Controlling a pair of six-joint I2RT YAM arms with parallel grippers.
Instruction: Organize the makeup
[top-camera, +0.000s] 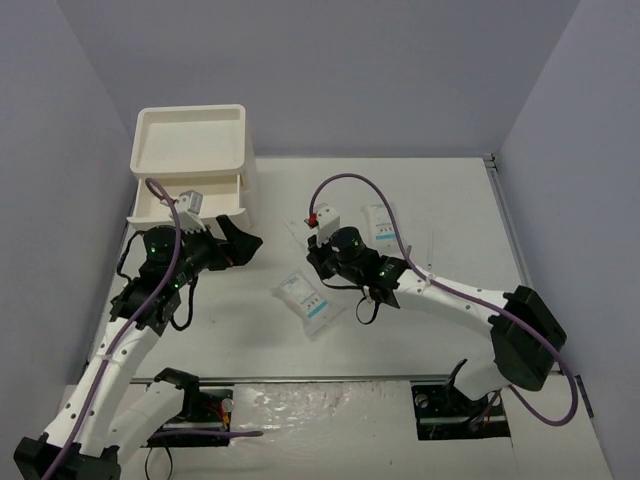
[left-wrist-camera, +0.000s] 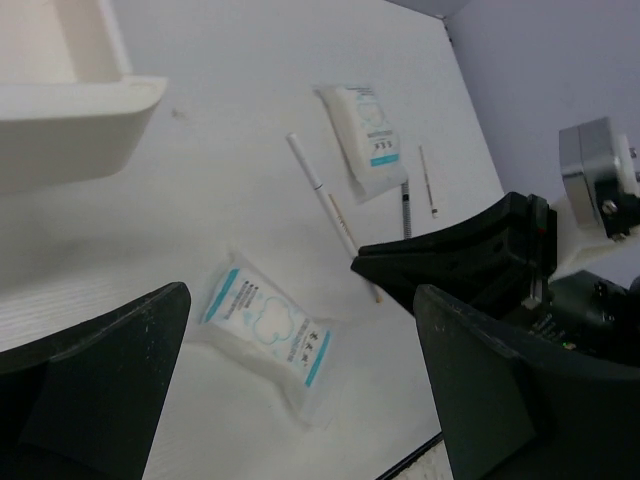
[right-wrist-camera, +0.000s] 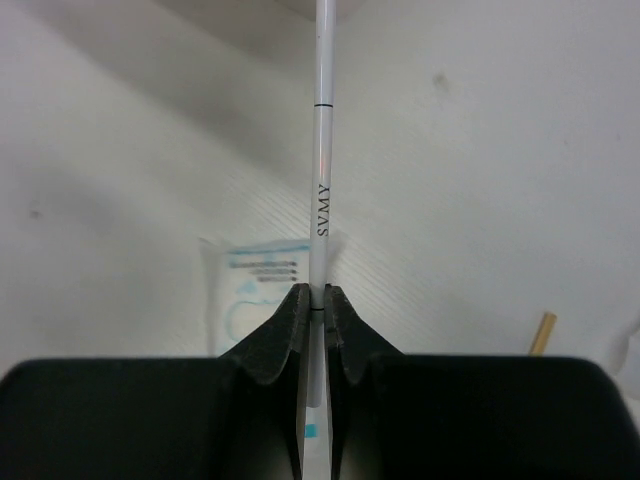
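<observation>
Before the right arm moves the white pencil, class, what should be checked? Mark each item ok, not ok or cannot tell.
1. Grip: right gripper shut on the white pencil: ok.
2. Seating: pencil straight between the gripper's fingers: ok.
3. Other arm: left gripper open, apart from the pencil: ok.
4. Storage: drawer of the white box pulled out: ok.
5. Clearance: pencil off the table: cannot tell.
</observation>
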